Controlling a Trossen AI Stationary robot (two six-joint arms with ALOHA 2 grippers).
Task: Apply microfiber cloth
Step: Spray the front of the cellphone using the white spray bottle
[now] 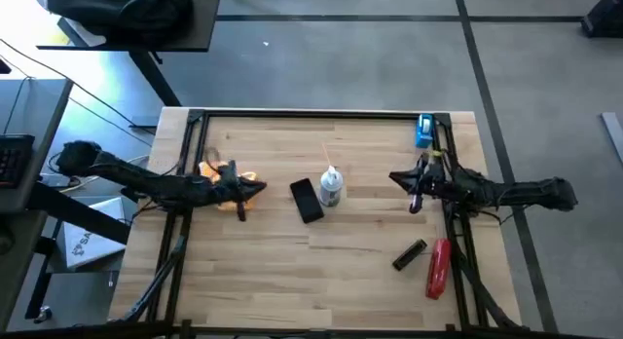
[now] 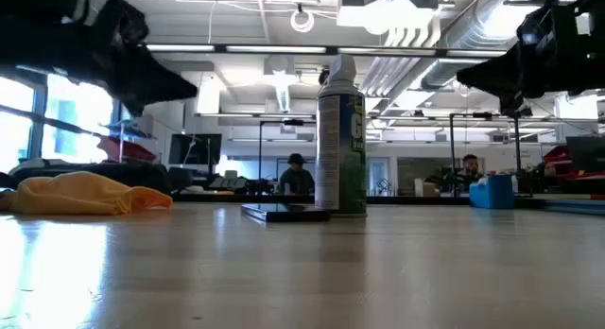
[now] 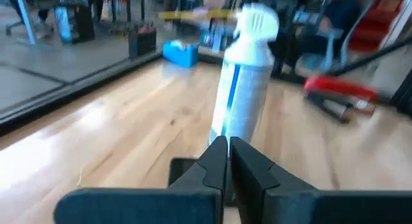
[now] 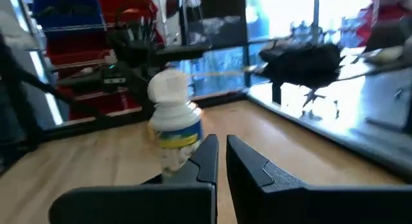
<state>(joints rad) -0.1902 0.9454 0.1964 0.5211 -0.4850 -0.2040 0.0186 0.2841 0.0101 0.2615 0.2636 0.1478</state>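
The orange-yellow microfiber cloth (image 1: 222, 172) lies bunched on the table's left part (image 2: 83, 193), under my left arm. My left gripper (image 1: 259, 188) hangs above the table just right of the cloth, shut and with nothing in it (image 3: 228, 154). It points at the black phone (image 1: 307, 200), which lies flat, and at the white spray bottle (image 1: 331, 188), which stands upright beside the phone. My right gripper (image 1: 395, 178) hovers right of the bottle, shut and with nothing in it (image 4: 222, 153), pointing at the bottle (image 4: 172, 124).
A blue object (image 1: 424, 131) sits at the far right corner. A red tool (image 1: 438, 268) and a small black object (image 1: 409, 253) lie near the right front. The wood in front of the phone and bottle is bare.
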